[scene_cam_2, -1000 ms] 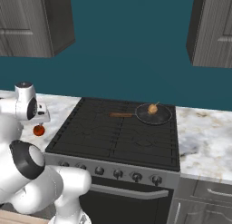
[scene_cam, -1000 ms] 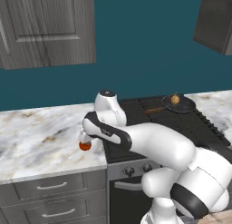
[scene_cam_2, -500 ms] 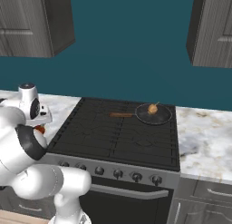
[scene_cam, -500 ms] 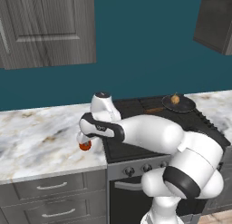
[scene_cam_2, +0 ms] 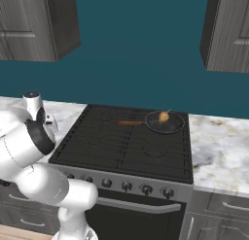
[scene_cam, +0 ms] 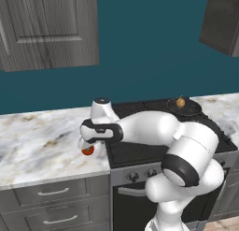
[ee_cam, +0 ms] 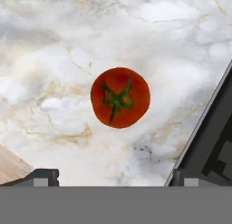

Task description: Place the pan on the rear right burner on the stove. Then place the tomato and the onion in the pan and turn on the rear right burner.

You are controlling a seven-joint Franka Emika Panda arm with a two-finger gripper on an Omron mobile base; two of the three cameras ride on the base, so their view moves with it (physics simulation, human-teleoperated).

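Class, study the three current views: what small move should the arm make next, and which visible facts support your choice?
Probably lower straight down and close on the tomato. It lies on the marble counter beside the stove, centred ahead of the open end effector. The pan already sits on the rear right burner holding the onion.

Red tomato [ee_cam: 120,97] with green stem star, on white gold-veined marble counter [ee_cam: 54,55].
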